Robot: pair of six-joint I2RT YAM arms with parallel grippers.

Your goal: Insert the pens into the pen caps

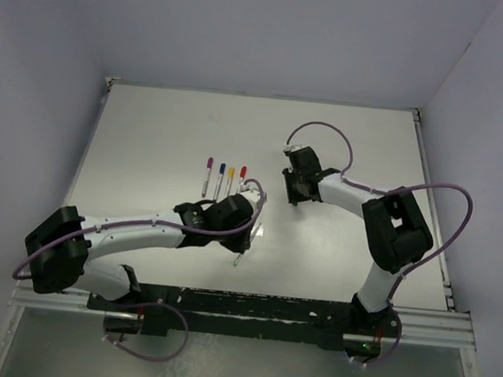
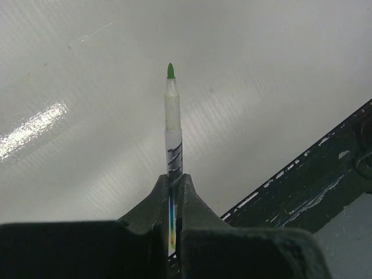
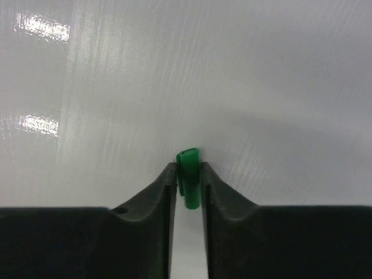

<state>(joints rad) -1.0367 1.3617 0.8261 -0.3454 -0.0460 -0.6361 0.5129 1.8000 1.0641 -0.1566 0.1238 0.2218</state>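
A white pen (image 2: 174,128) with a green tip sticks out past my left gripper (image 2: 174,177), which is shut on its printed barrel. In the top view that pen (image 1: 242,248) points toward the near edge, below the left gripper (image 1: 245,232). A stubby green pen cap (image 3: 189,180) stands between the fingers of my right gripper (image 3: 189,167), and both jaws are closing on its sides just above the table. The right gripper (image 1: 292,197) is at mid-table, right of the left one. Several other pens lie side by side, with purple (image 1: 208,172), blue (image 1: 220,177), yellow (image 1: 230,178) and red (image 1: 242,176) far ends.
A black mounting rail (image 1: 249,309) runs along the near edge and also shows in the left wrist view as the rail (image 2: 314,180). The white table (image 1: 149,143) ends at low walls on the left, back and right. The row of pens lies just beyond the left gripper.
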